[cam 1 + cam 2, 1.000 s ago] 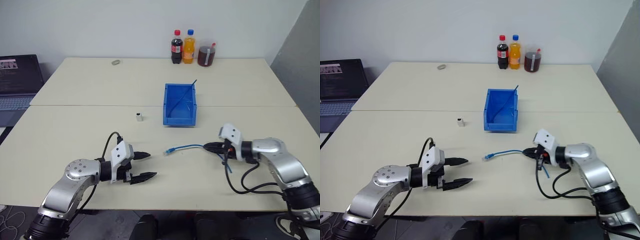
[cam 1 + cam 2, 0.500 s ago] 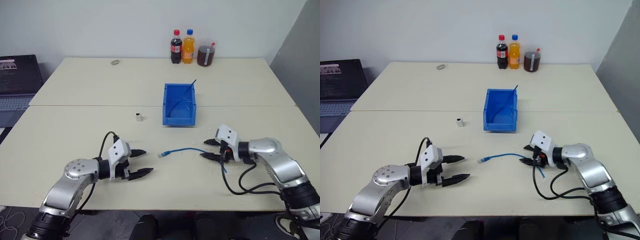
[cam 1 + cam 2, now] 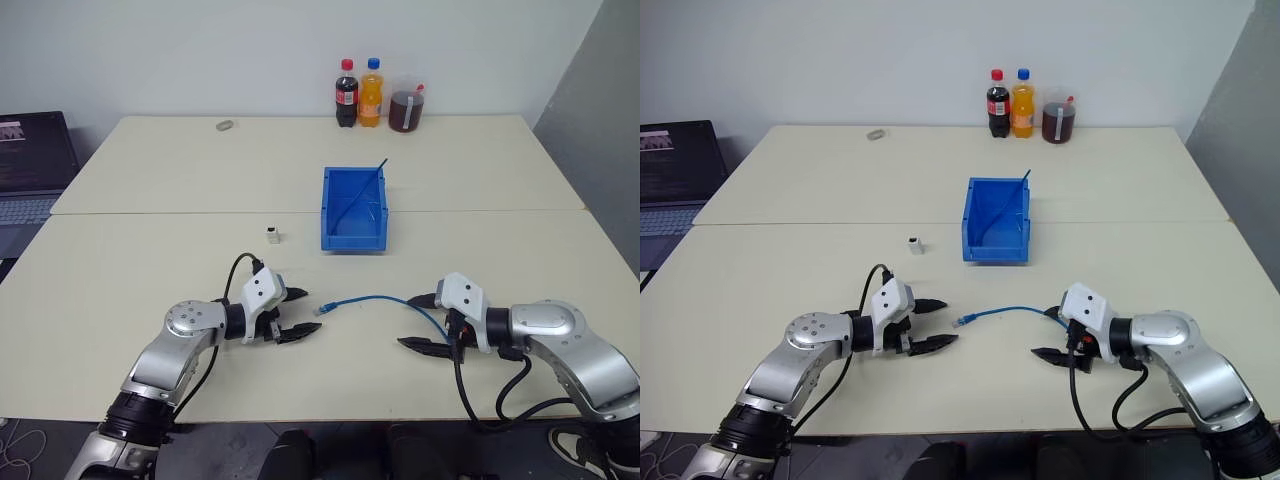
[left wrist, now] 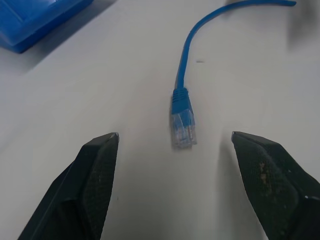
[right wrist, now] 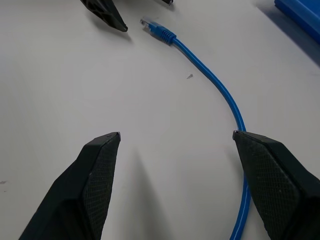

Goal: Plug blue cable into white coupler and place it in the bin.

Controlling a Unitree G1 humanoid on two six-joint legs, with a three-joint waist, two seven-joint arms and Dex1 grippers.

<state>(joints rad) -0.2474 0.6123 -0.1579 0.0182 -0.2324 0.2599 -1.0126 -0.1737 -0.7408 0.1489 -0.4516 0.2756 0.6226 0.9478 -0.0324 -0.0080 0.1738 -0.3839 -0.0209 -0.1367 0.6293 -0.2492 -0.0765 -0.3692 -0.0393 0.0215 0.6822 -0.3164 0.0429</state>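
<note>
The blue cable (image 3: pixel 375 297) lies loose on the table in an arc, its clear plug (image 4: pixel 182 125) at the left end. My left gripper (image 3: pixel 311 312) is open, and the plug lies just ahead between its two fingertips, untouched. At the cable's other end my right gripper (image 3: pixel 404 321) is open too, and the cable (image 5: pixel 225 95) runs past one finger without being gripped. The white coupler (image 3: pixel 273 234) stands alone further back, left of the bin (image 3: pixel 353 246), which is bright blue and sits at the table's middle.
A thin dark blue strand (image 3: pixel 383 166) leans out of the bin's far right corner. Two bottles (image 3: pixel 347 93) and a jar (image 3: pixel 406 110) stand at the far edge. A small grey object (image 3: pixel 225 126) lies far left, and a laptop (image 3: pixel 35 165) sits beyond the table's left side.
My right gripper has opened, released the cable and drawn back toward me. My left gripper has moved forward to the plug end, still open. The cable has slid slightly left.
</note>
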